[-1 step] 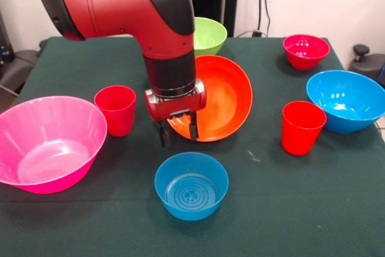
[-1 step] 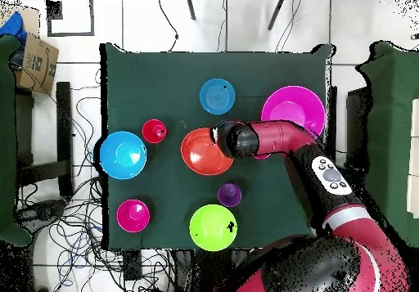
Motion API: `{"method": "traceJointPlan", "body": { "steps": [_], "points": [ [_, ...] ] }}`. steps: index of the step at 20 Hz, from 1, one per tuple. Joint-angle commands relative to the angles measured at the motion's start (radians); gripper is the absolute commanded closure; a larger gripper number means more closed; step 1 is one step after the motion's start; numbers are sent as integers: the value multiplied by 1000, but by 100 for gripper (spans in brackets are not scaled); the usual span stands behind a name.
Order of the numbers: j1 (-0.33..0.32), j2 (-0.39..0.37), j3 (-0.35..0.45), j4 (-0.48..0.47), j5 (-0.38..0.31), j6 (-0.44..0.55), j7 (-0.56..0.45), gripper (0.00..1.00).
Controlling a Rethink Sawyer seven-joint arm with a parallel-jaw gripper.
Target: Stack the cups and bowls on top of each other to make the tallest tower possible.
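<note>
**Orange bowl tilted at the gripper's open fingers**

The gripper (image 1: 178, 132) has its two dark fingers open astride the near rim of the orange bowl (image 1: 219, 97), one finger outside the wall and one inside. The bowl is tipped up, its open face turned toward the camera across the table, so it seems to lean rather than sit flat.

Just below the gripper in the front view stands the small blue bowl (image 1: 191, 185), upright and apart from the fingers; it looks like the base the orange bowl is meant for. Beside the gripper stands a red cup (image 1: 116, 109), and past it the large pink bowl (image 1: 48, 142). On the other side are a second red cup (image 1: 302, 127) and the large blue bowl (image 1: 348, 100). Behind the orange bowl sit the lime green bowl (image 1: 207, 35) and the small red-magenta bowl (image 1: 305, 50). The purple cup (image 2: 230, 195) shows only from overhead.

The risk, as I judge it: a wide bowl, if held by one edge, may swing or slip, and set down off-centre on the narrower blue bowl it could slide off or tip it.
</note>
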Motion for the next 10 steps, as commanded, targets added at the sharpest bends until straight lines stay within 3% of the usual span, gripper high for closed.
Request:
{"method": "traceJointPlan", "body": {
  "steps": [1, 10],
  "points": [
    [32, 58, 20, -3, 2, 15, -5, 0],
    [-23, -5, 78, 80, 66, 115, -74, 0]
  ]
}}
